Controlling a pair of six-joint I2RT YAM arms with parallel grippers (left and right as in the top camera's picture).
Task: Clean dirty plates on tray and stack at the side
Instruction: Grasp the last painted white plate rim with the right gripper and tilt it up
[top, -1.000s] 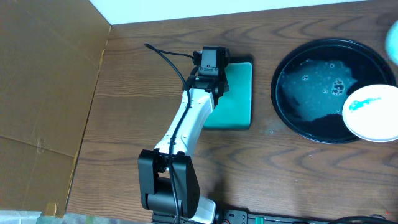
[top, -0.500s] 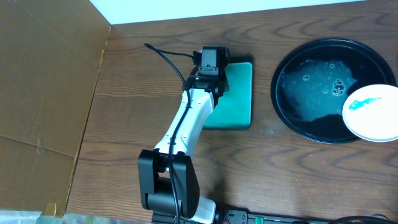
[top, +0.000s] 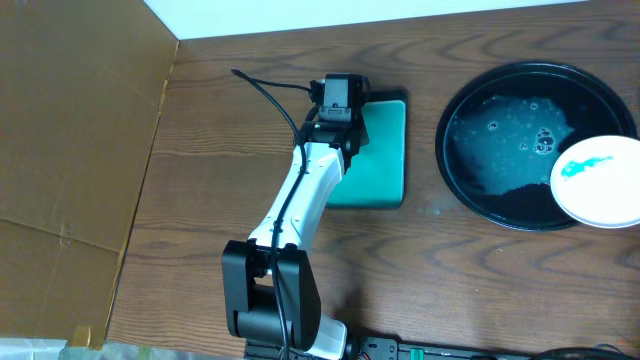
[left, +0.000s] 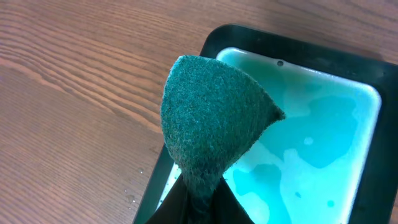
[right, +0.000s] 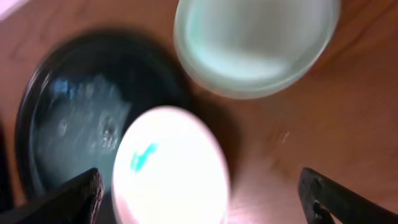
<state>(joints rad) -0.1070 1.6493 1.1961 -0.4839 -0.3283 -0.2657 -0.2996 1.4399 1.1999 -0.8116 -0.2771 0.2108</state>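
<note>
Passable over bare tabletop (top: 420, 60) between teal dish (top: 385, 150) and tray (top: 505, 200). Blocked mid-table by the left arm (top: 305, 195), slanting from base to dish. Walled off leftward by cardboard (top: 70, 150). Barred at the tray's near-right rim by a smeared plate (top: 600, 180), with a second plate (right: 255, 43) beside.

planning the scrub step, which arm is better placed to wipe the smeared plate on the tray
Left, probably. The left gripper is shut on the green pad above the teal dish, so it carries the wiping tool. The right gripper is open over the plate and tray, better for steadying.
</note>
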